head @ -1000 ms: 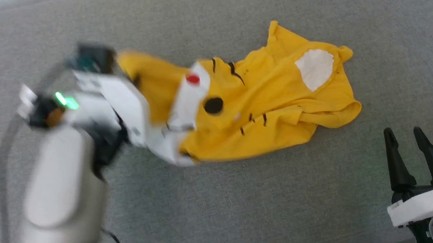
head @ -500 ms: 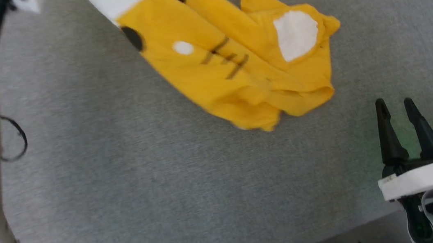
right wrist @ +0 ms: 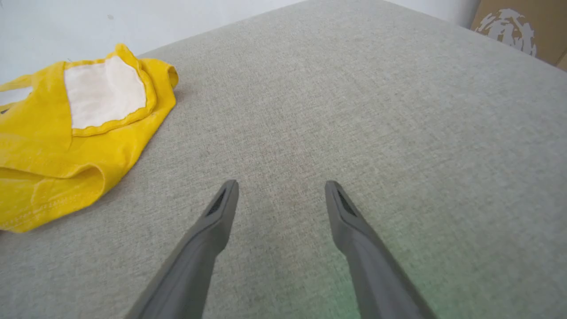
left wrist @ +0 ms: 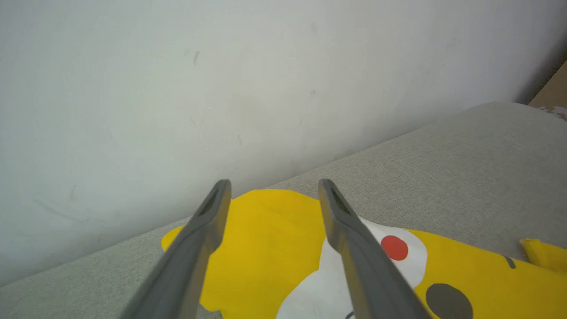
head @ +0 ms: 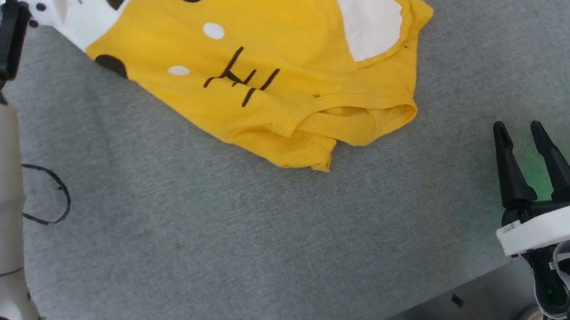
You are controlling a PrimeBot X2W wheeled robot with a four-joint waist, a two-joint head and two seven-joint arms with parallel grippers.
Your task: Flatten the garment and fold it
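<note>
Flattening step: pinch the small bright yellow soft-fabric tiger-print T-shirt [head: 276, 90] at its doubled-over near hem and a far corner, then draw apart slowly (thin stuff, quick to bunch). Left claw [left wrist: 274, 182] released, hovering over the red-dotted white patch [left wrist: 394, 247]; right claw [right wrist: 281, 184] released above bare grey cloth-covered bench [head: 219, 244]. Lying half spread and rumpled toward the bench's far side.

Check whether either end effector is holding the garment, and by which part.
Nothing is held. The left end effector stands open above the garment; the right end effector stands open, apart from it.
</note>
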